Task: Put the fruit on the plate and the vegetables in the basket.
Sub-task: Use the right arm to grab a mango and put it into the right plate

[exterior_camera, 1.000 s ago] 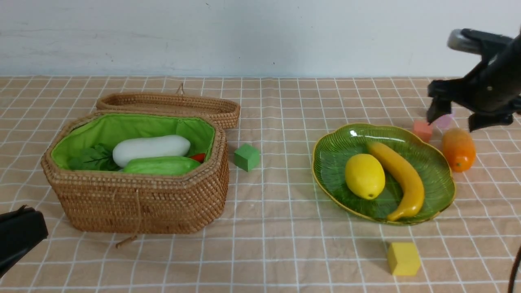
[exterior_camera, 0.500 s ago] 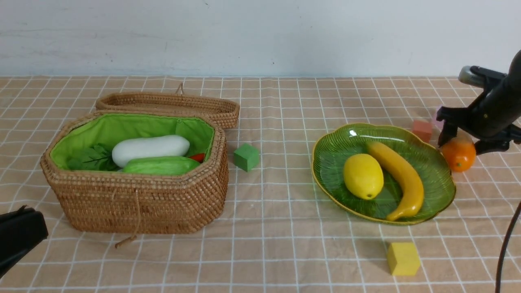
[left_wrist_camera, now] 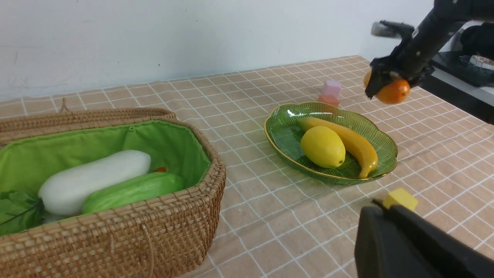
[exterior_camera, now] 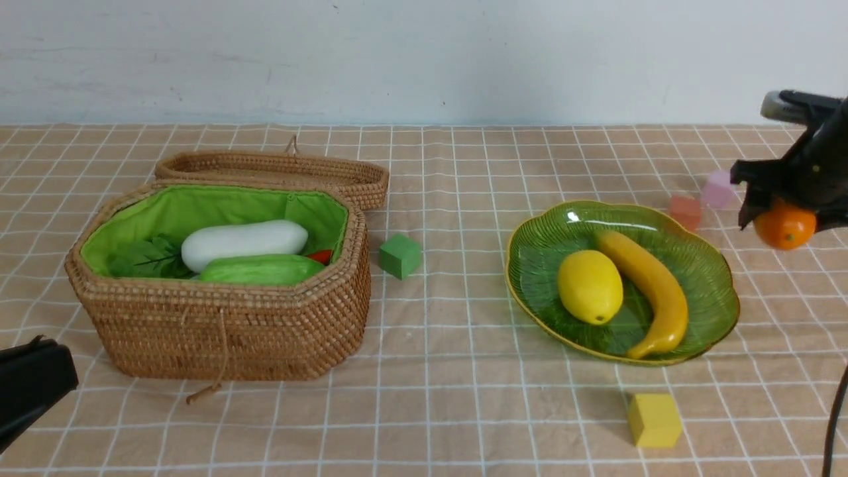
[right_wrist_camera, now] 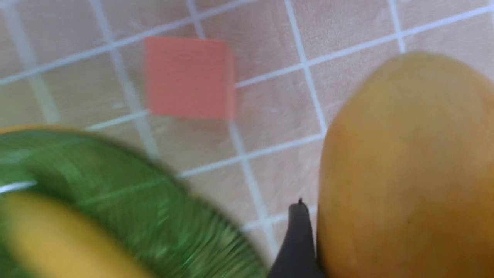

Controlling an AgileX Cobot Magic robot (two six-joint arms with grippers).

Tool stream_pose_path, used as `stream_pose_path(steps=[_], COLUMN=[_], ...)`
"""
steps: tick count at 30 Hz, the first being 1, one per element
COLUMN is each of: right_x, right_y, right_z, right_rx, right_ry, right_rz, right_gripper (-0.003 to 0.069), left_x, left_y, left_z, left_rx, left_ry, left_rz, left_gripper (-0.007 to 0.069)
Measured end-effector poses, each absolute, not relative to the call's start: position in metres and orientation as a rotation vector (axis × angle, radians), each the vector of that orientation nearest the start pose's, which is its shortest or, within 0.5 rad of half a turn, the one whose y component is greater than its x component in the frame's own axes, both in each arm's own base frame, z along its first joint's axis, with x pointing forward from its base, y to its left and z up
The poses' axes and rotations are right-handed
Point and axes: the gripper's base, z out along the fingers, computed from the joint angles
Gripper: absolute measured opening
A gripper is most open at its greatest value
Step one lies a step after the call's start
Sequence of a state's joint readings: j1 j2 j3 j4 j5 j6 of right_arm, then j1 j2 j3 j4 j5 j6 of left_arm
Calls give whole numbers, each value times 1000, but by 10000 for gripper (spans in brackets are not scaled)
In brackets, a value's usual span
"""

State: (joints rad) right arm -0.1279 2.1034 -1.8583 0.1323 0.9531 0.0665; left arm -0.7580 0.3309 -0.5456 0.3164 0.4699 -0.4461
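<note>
I've got the orange mango-like fruit (exterior_camera: 786, 225) pinched in my right gripper (exterior_camera: 782, 211), jaws clamped on its flanks, and it hangs clear of the checked tablecloth (exterior_camera: 464, 397) at the far right. The plate (exterior_camera: 719, 318) lies to the left of that gripper and a little nearer, so the carry, as I judge it, goes leftward and toward me. In the front view I see the fruit end-on, so its long axis seems to run roughly front to back; I can't be surer than that. The left arm is plainly the nearer one. My left gripper (exterior_camera: 30, 384) sits parked at the near left, jaws closed and empty.

On the plate, the lemon (exterior_camera: 589, 286) lies left, the banana (exterior_camera: 646, 291) beside it running diagonally from far to near right. The bare patch I'd aim for is the plate's far right. The basket (exterior_camera: 218, 338), lid (exterior_camera: 278, 173) open behind, holds the white radish (exterior_camera: 244, 244), the cucumber (exterior_camera: 262, 269) in front of it and a sliver of red carrot (exterior_camera: 322, 256); the eggplant I can't see. A red cube (exterior_camera: 685, 211) and pink cube (exterior_camera: 718, 189) sit just beyond the plate.
</note>
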Motion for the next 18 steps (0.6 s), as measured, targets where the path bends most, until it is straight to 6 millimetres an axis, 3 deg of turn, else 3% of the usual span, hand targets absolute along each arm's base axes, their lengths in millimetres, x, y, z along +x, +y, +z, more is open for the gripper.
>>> stream_pose_path(steps=[1,2,4,9,13,18], right_x=[463,455,446,439,441,439], right_y=[-46,-32,1,47,54,54], right_z=[253,266,270,240,231,237], right_rx=[313,256,134,-17,-35,-34], right_ry=[2654,2653,2676,2785,2794,2788], right_rz=[164,224,311,384,384,384], right_gripper=[533,533,533,533,536,668], left_x=[58,58,58,58,58,59], left_y=[-37,-37,-37,-37,-37,-36], left_z=[333,333,333,334,334,334], left_rx=[411,411,411,413,413,426], left_ry=[1700,1700,1700,1699,1698,1687], left_rz=[-558,-558,-556,-553,-551,-517], left_gripper=[11,11,11,11,11,11])
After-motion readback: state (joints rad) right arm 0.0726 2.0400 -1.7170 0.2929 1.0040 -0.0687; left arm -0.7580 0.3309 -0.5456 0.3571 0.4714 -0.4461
